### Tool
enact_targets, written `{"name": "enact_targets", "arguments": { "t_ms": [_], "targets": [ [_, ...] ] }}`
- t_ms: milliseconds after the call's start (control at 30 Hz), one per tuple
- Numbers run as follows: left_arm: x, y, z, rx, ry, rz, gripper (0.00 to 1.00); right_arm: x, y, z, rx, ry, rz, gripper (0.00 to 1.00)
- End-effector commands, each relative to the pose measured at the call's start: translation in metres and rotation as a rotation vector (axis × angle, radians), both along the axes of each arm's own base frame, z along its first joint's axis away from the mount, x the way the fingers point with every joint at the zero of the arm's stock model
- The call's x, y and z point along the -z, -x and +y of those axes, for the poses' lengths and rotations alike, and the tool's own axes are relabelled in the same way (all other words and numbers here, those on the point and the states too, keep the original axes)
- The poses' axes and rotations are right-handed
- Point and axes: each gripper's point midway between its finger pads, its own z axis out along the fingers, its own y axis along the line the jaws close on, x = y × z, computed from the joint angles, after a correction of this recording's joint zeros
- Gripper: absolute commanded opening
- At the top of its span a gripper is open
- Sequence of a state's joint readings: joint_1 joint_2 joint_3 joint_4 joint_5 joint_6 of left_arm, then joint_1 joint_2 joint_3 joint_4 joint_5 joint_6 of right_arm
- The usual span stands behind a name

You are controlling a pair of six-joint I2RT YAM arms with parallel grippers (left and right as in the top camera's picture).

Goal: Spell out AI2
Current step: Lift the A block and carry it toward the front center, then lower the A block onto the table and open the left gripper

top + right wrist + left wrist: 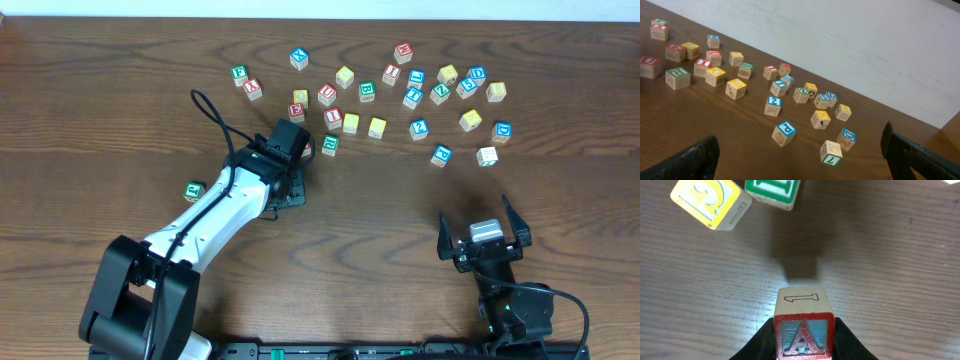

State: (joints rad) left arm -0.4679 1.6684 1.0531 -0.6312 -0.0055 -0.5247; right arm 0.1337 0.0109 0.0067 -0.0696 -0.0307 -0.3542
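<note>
Left gripper (803, 341) is clamped narrow on the red A cube (803, 335), pads on opposite side faces, at 7 o'clock of the scattered cubes (377, 127). It looks like light, rigid, smooth wood, so a centred grip on flat faces suits it. Right gripper (476, 215) gapes wide, empty.

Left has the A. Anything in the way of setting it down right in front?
Nothing visible. The left gripper is shut on the red A cube, and the table directly ahead is bare wood. A yellow cube and a green cube sit farther ahead, at the top of the wrist view, clear of that patch.
</note>
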Motion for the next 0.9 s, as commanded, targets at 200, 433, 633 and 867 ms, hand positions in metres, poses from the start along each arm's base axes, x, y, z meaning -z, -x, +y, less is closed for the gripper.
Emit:
{"name": "enact_targets", "arguments": {
  "t_ms": [200, 433, 633, 867],
  "targets": [
    [0.001, -0.009, -0.009, 0.021, 0.036, -0.028, 0.08, 0.0, 0.0, 0.0, 0.0, -0.009, -0.001, 0.99],
    [0.021, -0.007, -0.016, 0.03, 0.047, 0.019, 0.08, 0.0, 0.0, 0.0, 0.0, -0.009, 0.0, 0.99],
    [0.038, -0.003, -0.024, 0.055, 0.033, 0.05, 0.08, 0.0, 0.0, 0.0, 0.0, -0.009, 0.0, 0.99],
    [0.046, 0.0, -0.03, 0.075, 0.026, 0.058, 0.07, 0.0, 0.0, 0.0, 0.0, -0.009, 0.0, 0.99]
  ]
}}
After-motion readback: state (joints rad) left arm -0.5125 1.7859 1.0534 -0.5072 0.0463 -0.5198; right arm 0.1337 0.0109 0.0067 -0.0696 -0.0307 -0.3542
